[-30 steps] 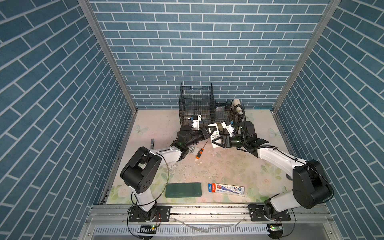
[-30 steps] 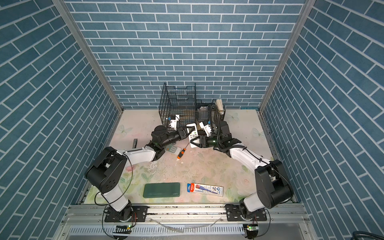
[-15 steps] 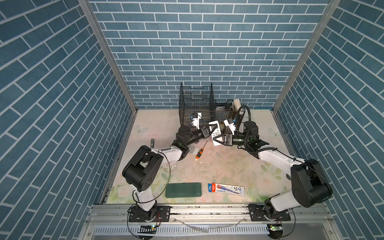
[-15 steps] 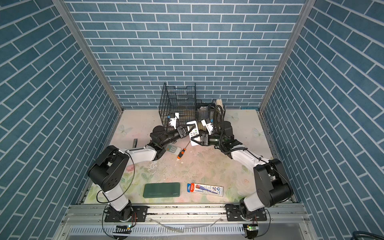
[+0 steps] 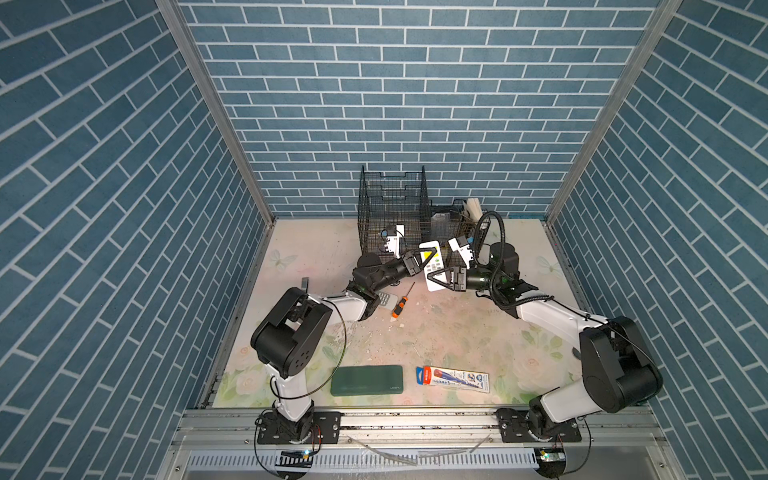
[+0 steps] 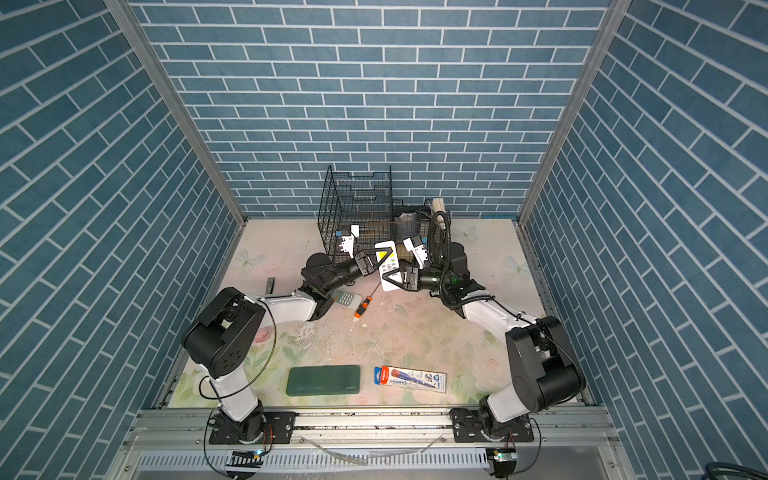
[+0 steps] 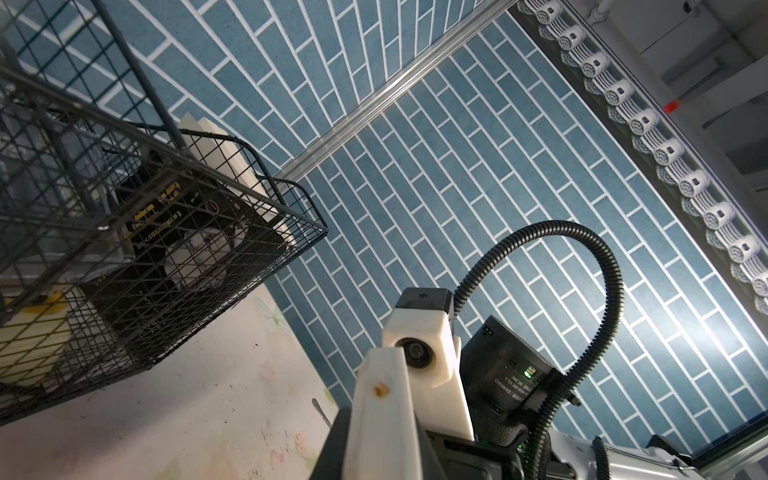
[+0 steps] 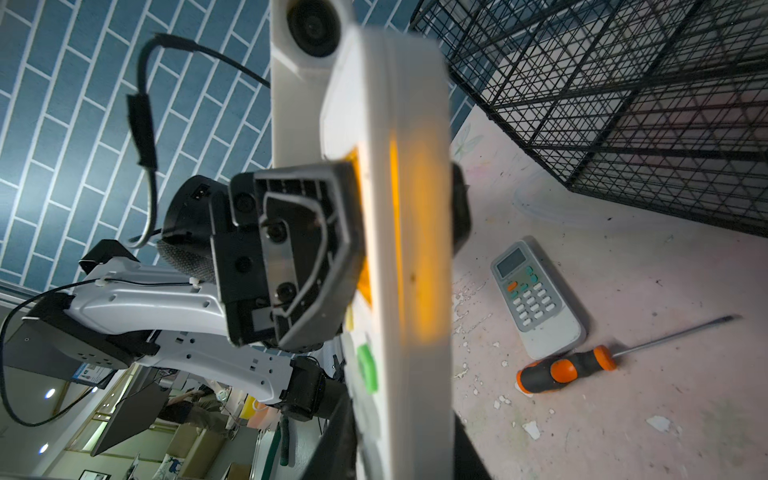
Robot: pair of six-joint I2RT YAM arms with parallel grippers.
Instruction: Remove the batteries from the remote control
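While both arms meet in front of the wire basket (image 5: 390, 208), a white remote (image 5: 432, 266) hangs between them, raised off the desk (image 5: 457, 324). Its upper half sits clamped tight in the left fingers (image 5: 420, 257). The right fingers (image 5: 441, 279) stand close either side of its lower end; actual contact cannot be told. A second remote (image 5: 384, 298) and a screwdriver (image 5: 398, 307) lie side by side below.

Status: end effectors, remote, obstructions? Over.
Left end effector shut on raised white remote. Right end effector straddles its lower end, grip unclear. No batteries in view. Wire basket close behind.
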